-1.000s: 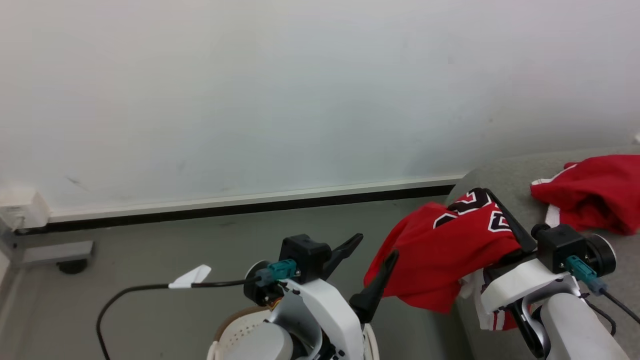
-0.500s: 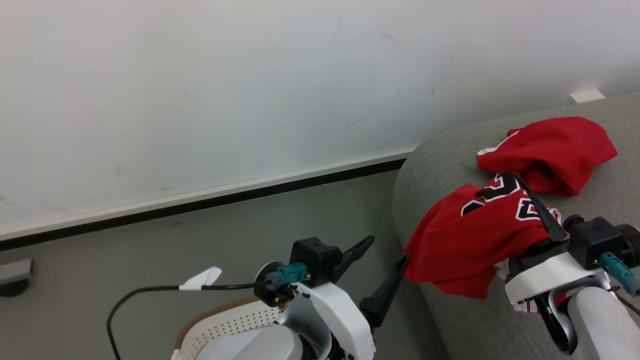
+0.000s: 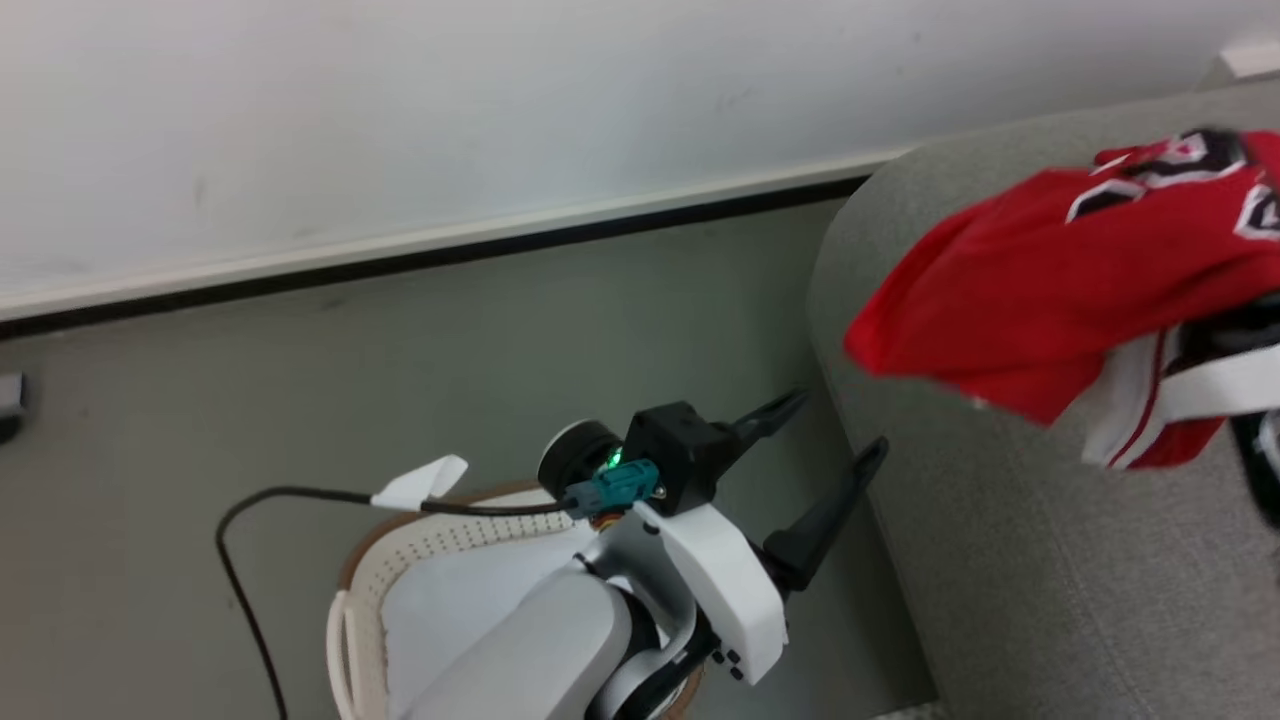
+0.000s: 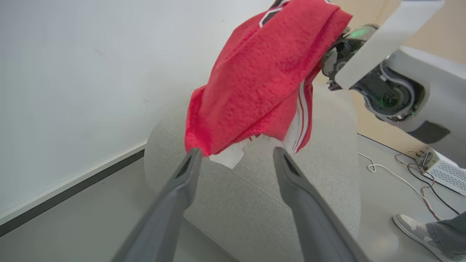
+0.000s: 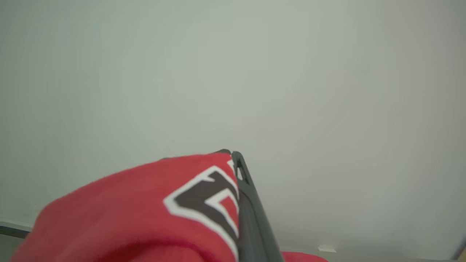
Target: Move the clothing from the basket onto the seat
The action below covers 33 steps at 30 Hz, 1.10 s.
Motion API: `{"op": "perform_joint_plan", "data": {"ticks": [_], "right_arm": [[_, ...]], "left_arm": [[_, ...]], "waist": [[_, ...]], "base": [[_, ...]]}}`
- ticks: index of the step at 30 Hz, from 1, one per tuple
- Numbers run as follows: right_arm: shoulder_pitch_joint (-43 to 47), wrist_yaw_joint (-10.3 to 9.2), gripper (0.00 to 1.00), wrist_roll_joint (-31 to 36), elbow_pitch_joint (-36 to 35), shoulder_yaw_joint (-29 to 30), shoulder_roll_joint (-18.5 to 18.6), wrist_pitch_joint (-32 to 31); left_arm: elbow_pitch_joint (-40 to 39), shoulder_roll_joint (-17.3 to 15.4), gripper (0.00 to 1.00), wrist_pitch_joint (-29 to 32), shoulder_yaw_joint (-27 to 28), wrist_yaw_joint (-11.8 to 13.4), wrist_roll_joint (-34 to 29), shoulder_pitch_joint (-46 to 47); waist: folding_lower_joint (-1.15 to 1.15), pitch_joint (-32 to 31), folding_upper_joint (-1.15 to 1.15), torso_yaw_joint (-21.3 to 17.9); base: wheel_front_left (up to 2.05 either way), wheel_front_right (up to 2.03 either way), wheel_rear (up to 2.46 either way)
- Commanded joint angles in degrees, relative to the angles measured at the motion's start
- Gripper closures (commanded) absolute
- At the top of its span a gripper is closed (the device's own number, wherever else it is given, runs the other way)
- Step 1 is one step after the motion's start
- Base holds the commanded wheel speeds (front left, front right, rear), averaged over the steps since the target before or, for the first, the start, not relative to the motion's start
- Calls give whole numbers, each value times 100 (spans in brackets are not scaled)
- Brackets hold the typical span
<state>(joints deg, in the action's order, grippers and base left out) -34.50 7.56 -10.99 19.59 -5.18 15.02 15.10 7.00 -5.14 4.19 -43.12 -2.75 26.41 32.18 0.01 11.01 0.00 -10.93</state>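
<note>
Right gripper point(image 5: 229, 155) is recorded closed on the red jersey point(image 3: 1030, 290), which is held over the rounded end of the seat point(image 3: 1000, 560). Its loose length droops toward the seat. Left gripper point(image 3: 838, 425) is recorded wide open, empty, lower down.
</note>
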Motion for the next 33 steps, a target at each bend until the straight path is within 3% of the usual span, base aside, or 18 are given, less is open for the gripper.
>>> {"op": "perform_joint_plan", "data": {"ticks": [1, 9, 14, 17, 24, 25, 26, 33], "right_arm": [[-404, -15, 100, 53, 83, 155, 206, -25], [-2102, -15, 100, 338, 644, 958, 1103, -476], [-2521, -15, 100, 683, 1329, 1627, 1570, -479], [-2325, -15, 100, 962, 1880, 2129, 1585, -395], [-1474, -15, 98, 1798, 2936, 3203, 1211, -182], [-1393, -15, 61, 1837, 2997, 3358, 1107, -141], [-1272, -15, 0, 1906, 3044, 3490, 1016, -107], [-899, -15, 0, 2177, 2904, 3745, 570, 10]], "left_arm": [[-71, -21, 0, 3, -13, -61, -42, 195], [-344, 65, 0, -87, -73, -184, -143, 822], [-392, 91, 0, -183, -72, -213, -147, 1046], [-320, 95, 0, -244, -64, -215, -123, 1070], [-216, 52, 0, -330, -78, -164, -46, 897], [-220, 34, 0, -341, -72, -154, -27, 872], [-216, 9, 0, -350, -60, -135, -7, 846], [-154, -90, 0, -397, 27, -53, 100, 662]], "waist": [[-1, 647, 0, 301], [-1, 1644, 0, 695], [-1, 1953, 0, 841], [-1, 1994, 0, 866], [-1, 1895, 0, 815], [-1, 1872, 0, 800], [-1, 1839, 0, 778], [-1, 1507, 0, 646]], "base": [[0, 0, 0], [0, 0, 0], [0, 0, 0], [0, 0, 0], [0, 0, 0], [0, 0, 0], [0, 0, 0], [0, 0, 0]]}}
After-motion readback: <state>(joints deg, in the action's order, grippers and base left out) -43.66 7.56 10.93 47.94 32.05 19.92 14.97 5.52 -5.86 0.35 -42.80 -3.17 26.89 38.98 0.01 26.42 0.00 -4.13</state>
